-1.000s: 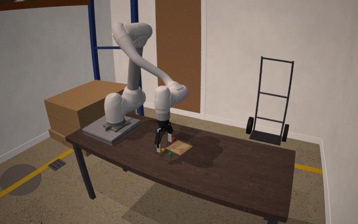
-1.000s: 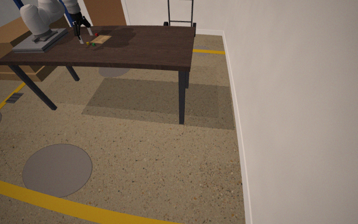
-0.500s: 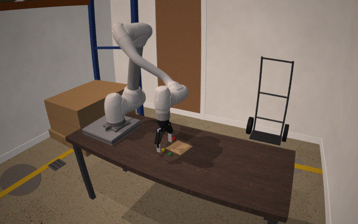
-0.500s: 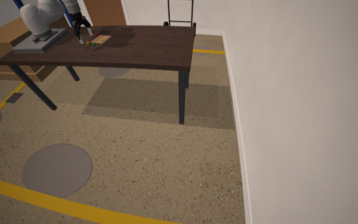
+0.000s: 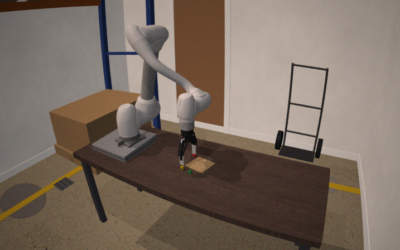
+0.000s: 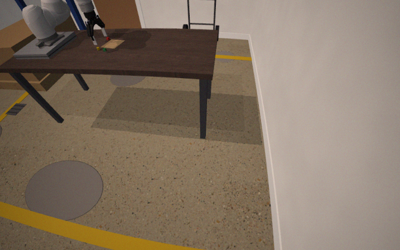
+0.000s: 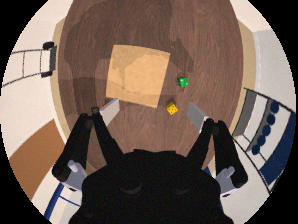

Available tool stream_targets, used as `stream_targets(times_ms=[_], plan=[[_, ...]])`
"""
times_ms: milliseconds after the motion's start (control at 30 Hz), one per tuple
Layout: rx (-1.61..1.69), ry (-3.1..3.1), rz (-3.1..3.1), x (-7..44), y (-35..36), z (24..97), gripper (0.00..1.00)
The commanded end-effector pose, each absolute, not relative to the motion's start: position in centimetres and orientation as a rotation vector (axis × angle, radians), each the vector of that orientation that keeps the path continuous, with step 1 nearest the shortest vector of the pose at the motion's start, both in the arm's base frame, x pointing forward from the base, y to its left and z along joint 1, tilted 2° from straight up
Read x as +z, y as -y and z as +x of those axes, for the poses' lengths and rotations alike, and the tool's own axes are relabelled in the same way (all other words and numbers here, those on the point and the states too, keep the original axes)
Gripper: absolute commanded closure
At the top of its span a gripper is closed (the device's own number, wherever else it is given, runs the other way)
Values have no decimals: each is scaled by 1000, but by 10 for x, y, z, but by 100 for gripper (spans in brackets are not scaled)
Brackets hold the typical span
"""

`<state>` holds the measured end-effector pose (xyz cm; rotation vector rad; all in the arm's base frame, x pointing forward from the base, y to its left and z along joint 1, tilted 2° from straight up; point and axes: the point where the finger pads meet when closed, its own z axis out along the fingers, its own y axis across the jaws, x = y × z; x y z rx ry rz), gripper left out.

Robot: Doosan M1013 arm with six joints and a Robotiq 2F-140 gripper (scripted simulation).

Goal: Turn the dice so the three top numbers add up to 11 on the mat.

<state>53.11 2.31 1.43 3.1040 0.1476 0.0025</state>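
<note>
The tan square mat lies flat on the table. The yellow die and the green die rest on the table beside the mat, off it. The red die is off the mat too, mostly hidden behind a finger in the wrist view. My gripper is open and empty above the table. The yellow die shows between its fingers in the wrist view, below them. The numbers on top are too small to read.
The dark wooden table carries the arm's grey base plate at its left end. Cardboard boxes stand behind that end. A hand truck stands by the wall beyond the table.
</note>
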Motion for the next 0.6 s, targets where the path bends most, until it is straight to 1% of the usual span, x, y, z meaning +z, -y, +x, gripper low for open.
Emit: stream_targets(times_ms=[0,300,567], plan=[[3,-146,3102,14,-47,528,0],[3,-146,3102,11,-118,517,0],[3,-146,3102,10,-136,514,0]])
